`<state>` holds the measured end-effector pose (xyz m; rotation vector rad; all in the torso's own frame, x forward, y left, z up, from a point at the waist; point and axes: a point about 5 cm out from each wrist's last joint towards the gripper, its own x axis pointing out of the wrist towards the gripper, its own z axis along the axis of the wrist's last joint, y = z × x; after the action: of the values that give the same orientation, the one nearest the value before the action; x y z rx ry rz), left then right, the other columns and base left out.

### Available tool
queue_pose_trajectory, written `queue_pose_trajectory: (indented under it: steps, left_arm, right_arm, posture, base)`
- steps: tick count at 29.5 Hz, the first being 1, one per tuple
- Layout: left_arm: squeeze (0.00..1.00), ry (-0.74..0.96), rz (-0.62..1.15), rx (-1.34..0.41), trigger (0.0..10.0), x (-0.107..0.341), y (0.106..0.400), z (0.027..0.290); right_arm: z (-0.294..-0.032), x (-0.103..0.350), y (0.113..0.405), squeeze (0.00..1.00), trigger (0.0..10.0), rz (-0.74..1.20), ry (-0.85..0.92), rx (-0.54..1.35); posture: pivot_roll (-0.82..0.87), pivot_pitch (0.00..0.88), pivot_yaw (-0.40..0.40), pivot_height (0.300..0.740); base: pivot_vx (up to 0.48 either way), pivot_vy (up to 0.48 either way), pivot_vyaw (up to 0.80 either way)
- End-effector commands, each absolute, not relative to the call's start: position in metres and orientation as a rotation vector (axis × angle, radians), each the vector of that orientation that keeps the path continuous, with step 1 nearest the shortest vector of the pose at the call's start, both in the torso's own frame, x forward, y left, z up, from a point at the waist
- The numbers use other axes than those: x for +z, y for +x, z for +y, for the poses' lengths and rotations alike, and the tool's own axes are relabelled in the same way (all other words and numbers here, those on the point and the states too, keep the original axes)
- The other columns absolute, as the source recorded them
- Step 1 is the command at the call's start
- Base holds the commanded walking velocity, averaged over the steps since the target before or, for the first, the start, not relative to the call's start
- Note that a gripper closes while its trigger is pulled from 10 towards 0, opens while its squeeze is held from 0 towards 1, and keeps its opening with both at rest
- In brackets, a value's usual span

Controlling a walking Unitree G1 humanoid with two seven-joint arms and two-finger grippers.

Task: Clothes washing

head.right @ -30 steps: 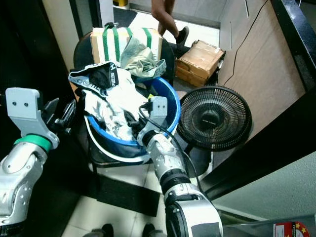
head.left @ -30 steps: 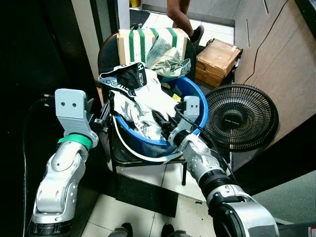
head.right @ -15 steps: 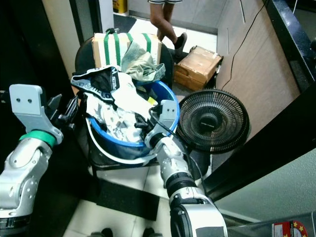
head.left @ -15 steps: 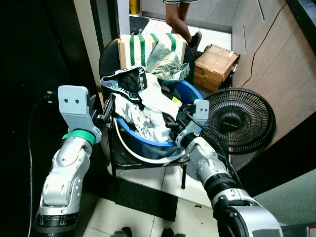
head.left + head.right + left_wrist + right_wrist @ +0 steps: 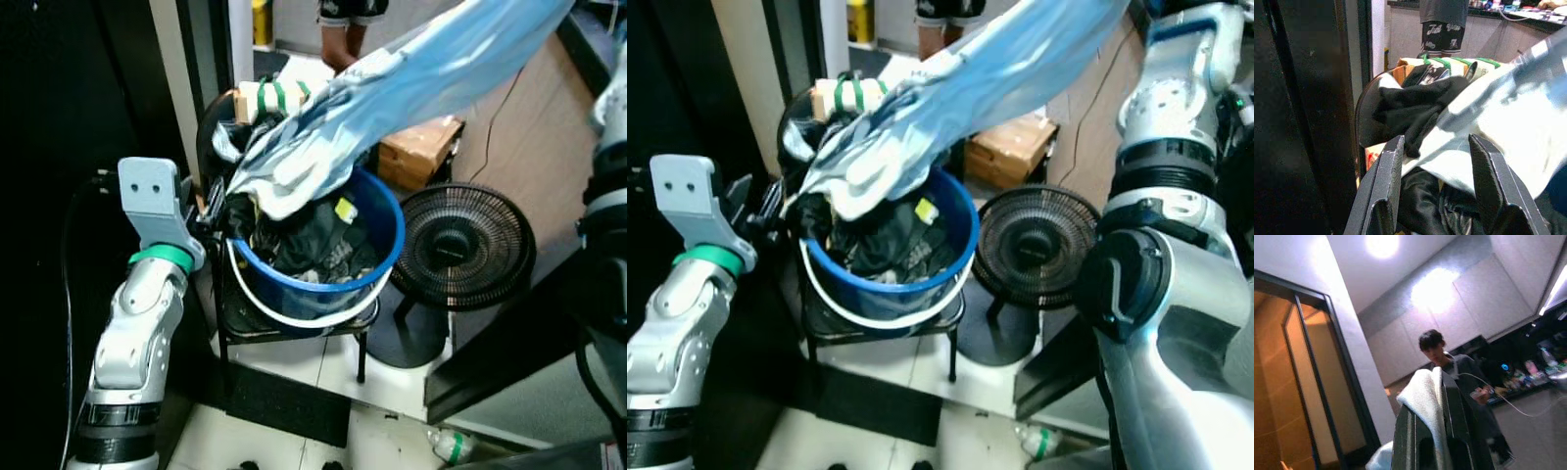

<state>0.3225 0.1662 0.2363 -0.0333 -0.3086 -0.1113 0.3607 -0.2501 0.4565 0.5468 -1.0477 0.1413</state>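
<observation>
R tool (image 5: 1432, 431) is way up high, fingers pinched tight on a fold of the pale blue garment (image 5: 392, 93). That cloth runs in one long diagonal from the top right down to the blue laundry basin (image 5: 377, 257). Its low end is bunched whitish and drapes over the basin's far-left rim. It isn't free of the pile yet.

The basin sits on a small black stool (image 5: 294, 328), with dark clothes (image 5: 313, 245) heaped inside and a yellow tag showing among them. Black garments (image 5: 1422, 100) hang over the rim nearest the L tool.

L tool (image 5: 1437, 188) hovers just beside the basin's left rim. Its fingers are spread wide and hold nothing, with the cloth's tail passing in front of the gap.

Behind the basin are a green-striped box (image 5: 266, 96) and a cardboard carton (image 5: 423, 149). A black floor fan (image 5: 460, 250) is just right of the stool. A person (image 5: 1445, 19) stands behind, and their shorts carry white lettering, with "Just" readable. No brand legible elsewhere.

Risks, as I judge it:
- The tail may snag the dark stuff and drag extra pieces over the rim onto the floor.
- The pull could tip or slide the basin on that narrow stool, since the L tool isn't bracing it.
- A swinging tail could catch the fan grille.
- The pinch is on one fold only, so slip is possible.
</observation>
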Motion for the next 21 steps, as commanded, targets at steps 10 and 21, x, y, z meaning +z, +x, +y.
queue_pose_trajectory:
  steps: [10, 21]
  left_arm:
    - [0.0, -0.027, -0.294, -0.113, 10.0, 0.229, 0.325, 0.167]
    - [0.0, -0.01, -0.282, -0.122, 10.0, 0.227, 0.328, 0.166]
  right_arm:
    - [-0.219, 0.346, 0.391, 0.0, 0.0, -0.746, 0.481, 0.132]
    - [-0.212, 0.332, 0.402, 0.0, 0.0, -0.582, 0.341, 0.101]
  posture:
    - [0.03, 0.044, 0.012, 0.74]
    - [0.02, 0.045, 0.029, 0.74]
  base:
    - [0.0, 0.0, 0.0]
    - [0.0, 0.0, 0.0]
